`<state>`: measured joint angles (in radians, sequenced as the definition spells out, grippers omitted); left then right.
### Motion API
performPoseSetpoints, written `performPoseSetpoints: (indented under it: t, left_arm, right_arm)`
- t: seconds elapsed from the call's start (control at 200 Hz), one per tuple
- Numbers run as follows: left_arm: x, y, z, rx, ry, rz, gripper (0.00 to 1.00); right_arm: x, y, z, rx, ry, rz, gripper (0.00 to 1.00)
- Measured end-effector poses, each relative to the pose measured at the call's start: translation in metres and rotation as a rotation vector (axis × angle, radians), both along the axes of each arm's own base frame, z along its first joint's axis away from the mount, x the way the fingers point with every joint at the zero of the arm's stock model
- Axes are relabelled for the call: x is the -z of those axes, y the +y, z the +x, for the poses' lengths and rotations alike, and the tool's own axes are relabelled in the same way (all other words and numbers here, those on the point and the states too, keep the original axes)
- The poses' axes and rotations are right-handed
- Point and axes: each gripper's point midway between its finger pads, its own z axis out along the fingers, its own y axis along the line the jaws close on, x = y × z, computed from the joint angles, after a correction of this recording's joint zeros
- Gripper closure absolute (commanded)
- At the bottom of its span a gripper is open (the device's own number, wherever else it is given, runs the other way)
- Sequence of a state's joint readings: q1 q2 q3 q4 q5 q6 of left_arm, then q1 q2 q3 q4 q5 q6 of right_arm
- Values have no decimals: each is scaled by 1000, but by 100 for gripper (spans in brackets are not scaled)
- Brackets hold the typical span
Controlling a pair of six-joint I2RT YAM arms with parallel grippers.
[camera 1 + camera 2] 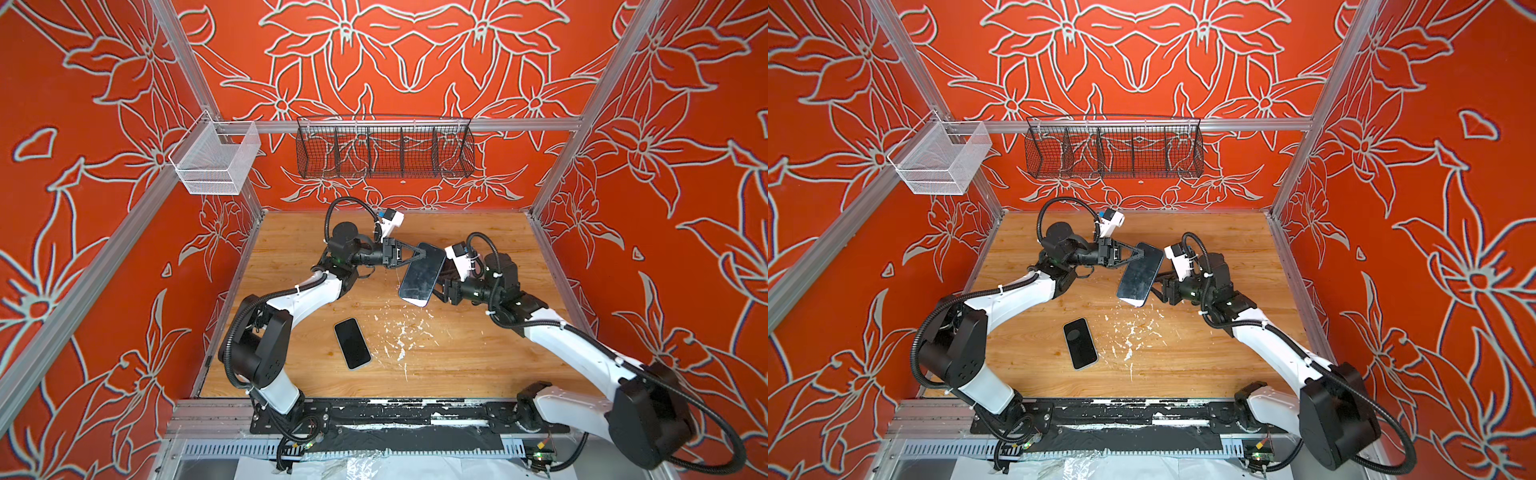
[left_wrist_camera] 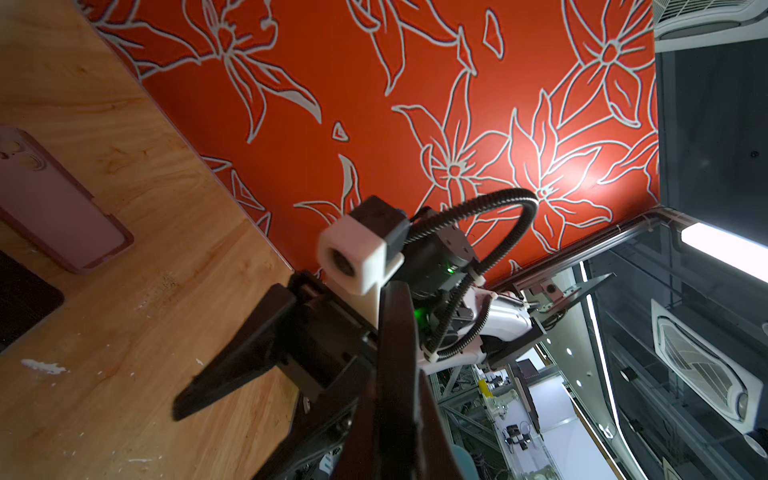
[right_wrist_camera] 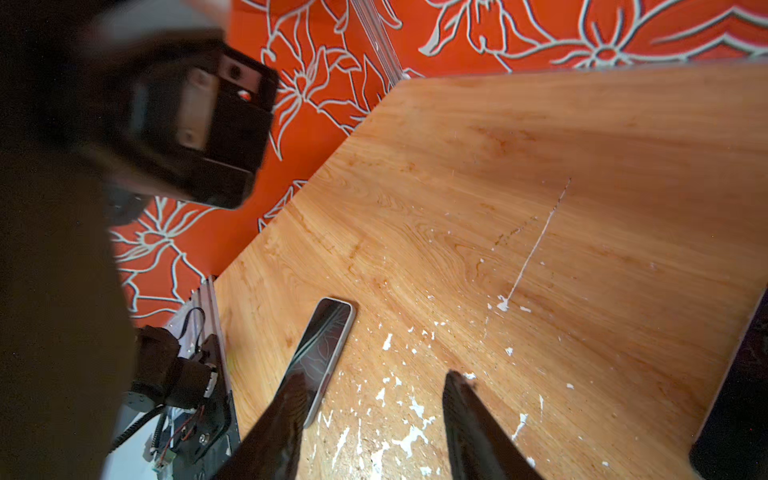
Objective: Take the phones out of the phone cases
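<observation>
**Ana:** Left to right, what have we got?

**Ben:** A second phone (image 1: 352, 343) lies flat on the table (image 1: 478, 361), well apart from the work. Next is the left tool (image 1: 417, 254), pressed together on the far corner of the phone (image 1: 423, 274). The phone hangs tilted above the table, screen up. Beside its right long edge, near the low end, is the right tool (image 3: 372, 376). It is spread, with nothing between its jaws. I can't tell whether it touches the phone.

**Ana:** And the case?

**Ben:** The left wrist view shows a pink case (image 2: 58, 203) lying on the table; both top views hide it. I'd judge the phone is out of it. There is a pale rim at the phone's low end, but it's too small to read.

**Ana:** So the step in hand is setting the phone down?

**Ben:** I think so. A pinch on one corner lets the phone swing, so lower it slowly and level it. Land the low end first on bare wood, clear of the pink case and the second phone. The right tool could steady the long edge from beneath, but it shouldn't close on the screen. Spread the left tool only once the phone lies flat.
</observation>
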<state>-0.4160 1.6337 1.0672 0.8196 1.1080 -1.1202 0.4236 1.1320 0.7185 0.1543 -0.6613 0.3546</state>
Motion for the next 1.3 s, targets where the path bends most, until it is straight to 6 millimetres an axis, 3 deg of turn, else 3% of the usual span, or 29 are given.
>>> performPoseSetpoints:
  t: [0.11, 0.28, 0.445, 0.596, 0.721, 0.936, 1.116, 1.301]
  left_arm:
    - [4, 1, 13, -79, 14, 8, 100]
    - [14, 15, 37, -298, 43, 9, 100]
    - [50, 47, 63, -591, 124, 23, 100]
    - [73, 74, 73, -774, 201, 32, 100]
    - [65, 89, 77, -864, 236, -29, 100]
    - [50, 94, 80, -882, 294, -142, 100]
    - [40, 95, 79, -872, 310, -200, 100]
    - [44, 96, 78, -872, 324, -202, 100]
  right_arm:
    - [-14, -7, -9, 32, 5, 41, 41]
    - [5, -19, -20, 101, 130, 85, 33]
    - [11, -24, -32, 133, 210, 130, 23]
    - [5, -24, -34, 156, 224, 173, 22]
    - [12, -13, -31, 153, 263, 190, 23]
    - [34, 11, -18, 148, 345, 228, 24]
    - [33, 26, -13, 134, 340, 268, 24]
    - [32, 38, -8, 113, 330, 303, 25]
